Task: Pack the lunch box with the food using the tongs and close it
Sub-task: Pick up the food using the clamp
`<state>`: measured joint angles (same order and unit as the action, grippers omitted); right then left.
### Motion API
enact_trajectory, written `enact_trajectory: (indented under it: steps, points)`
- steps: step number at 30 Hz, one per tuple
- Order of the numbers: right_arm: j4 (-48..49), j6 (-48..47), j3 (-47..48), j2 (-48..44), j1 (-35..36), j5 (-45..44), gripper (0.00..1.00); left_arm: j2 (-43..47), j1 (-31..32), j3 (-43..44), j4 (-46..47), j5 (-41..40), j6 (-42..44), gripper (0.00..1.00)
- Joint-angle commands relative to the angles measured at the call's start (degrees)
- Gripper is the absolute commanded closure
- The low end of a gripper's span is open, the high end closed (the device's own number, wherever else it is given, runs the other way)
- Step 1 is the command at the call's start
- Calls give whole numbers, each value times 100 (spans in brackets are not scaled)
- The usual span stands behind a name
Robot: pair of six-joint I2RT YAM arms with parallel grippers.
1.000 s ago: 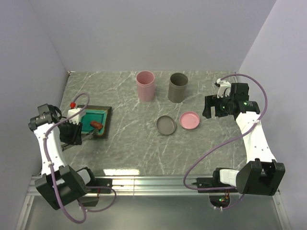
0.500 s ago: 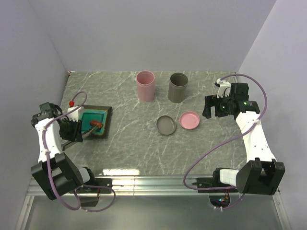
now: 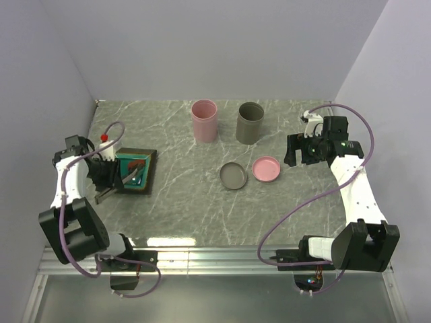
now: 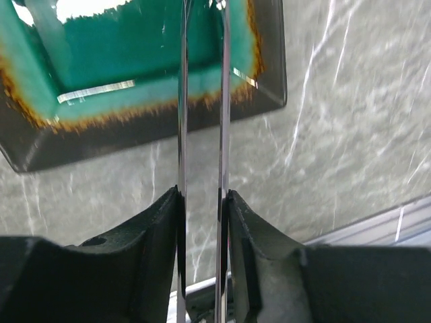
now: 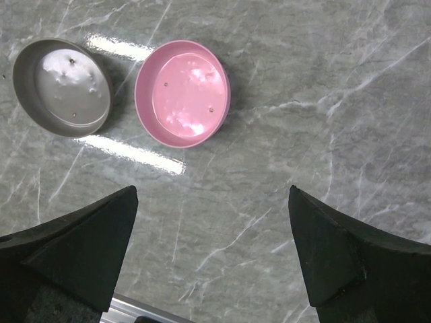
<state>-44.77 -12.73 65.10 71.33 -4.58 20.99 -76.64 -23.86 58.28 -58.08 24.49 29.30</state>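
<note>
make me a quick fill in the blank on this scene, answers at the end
1. The left gripper is shut on the tongs, which reach over the ___ tray.
2. In the right wrist view, the pink lid lies to the ___ of the grey lid.
3. The right gripper has its jaws ___.
4. The pink cup and grey cup both stand ___.

Answers: teal; right; open; upright
</note>
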Motion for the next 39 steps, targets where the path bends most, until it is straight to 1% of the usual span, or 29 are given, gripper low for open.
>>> enact_trajectory:
  steps: [1, 10, 13, 19, 23, 25, 29, 34, 39]
  points:
    - [56, -28, 38, 12, 36, -34, 0, -175, 74, 402, 438, 240, -407, 61]
    - [83, -28, 11, -5, 36, -69, 0, -764, 136, 1044, 597, 91, -627, 59]
    - [57, -19, 11, -14, 36, -60, 0, -861, 136, 1237, 579, 187, -610, 57]
    - [48, -28, 3, -84, 36, -43, 0, -634, 136, 1774, 123, 618, -382, 52]
    - [56, -28, -24, -146, 36, -34, 0, -554, -171, 2090, -290, 698, -215, 48]
    - [57, -28, -41, -154, 36, -25, 0, -580, -285, 2187, -405, 566, -57, 47]
    - [48, -28, -33, -181, 36, 1, 0, -563, -550, 2126, -494, 267, 172, 45]
    - [56, -28, -41, -190, 36, 28, 0, -527, -550, 1828, -502, 118, 436, 40]
    - [56, -28, -33, -198, 36, 28, 0, -589, -550, 1564, -204, -58, 419, 39]
